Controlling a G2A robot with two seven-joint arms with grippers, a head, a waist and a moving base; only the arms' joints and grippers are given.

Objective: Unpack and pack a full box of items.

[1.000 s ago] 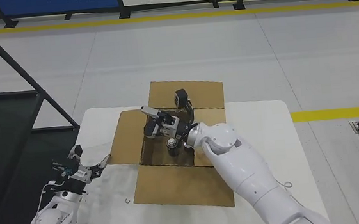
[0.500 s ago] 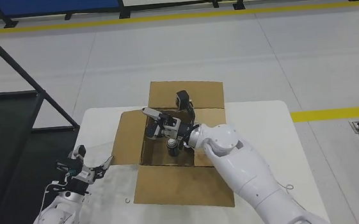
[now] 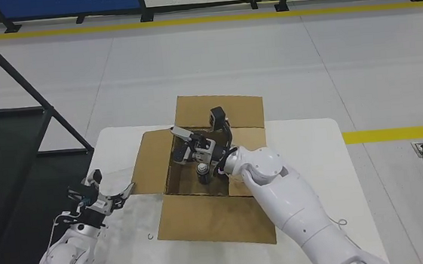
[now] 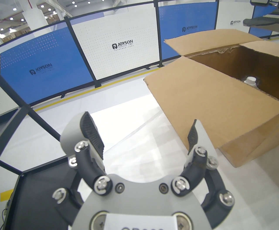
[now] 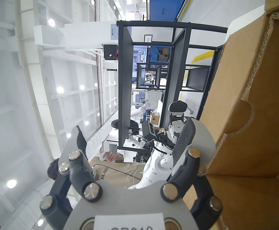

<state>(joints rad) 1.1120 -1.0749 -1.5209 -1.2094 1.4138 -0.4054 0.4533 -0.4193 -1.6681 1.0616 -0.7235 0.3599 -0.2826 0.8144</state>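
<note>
Looking down, I see the box point(image 3: 212, 223) open at the middle of the tabletop point(image 3: 131, 249), flaps folded out. A bottle point(image 3: 201, 171) with a white cap stands inside it, long axis vertical as far as I can judge. My right tool point(image 3: 187, 140) hangs over the opening, jaws spread and empty, pointing sideways toward the tabletop's left edge rather than down. The bottle lies just below it, toward the near edge, so I'd tip the wrist down before descending. My left tool point(image 3: 100, 198) sits spread and empty at the left edge, right beside the box's left flap. Each tool base carries a white label, cut off; the wall panels bear printed logos.
</note>
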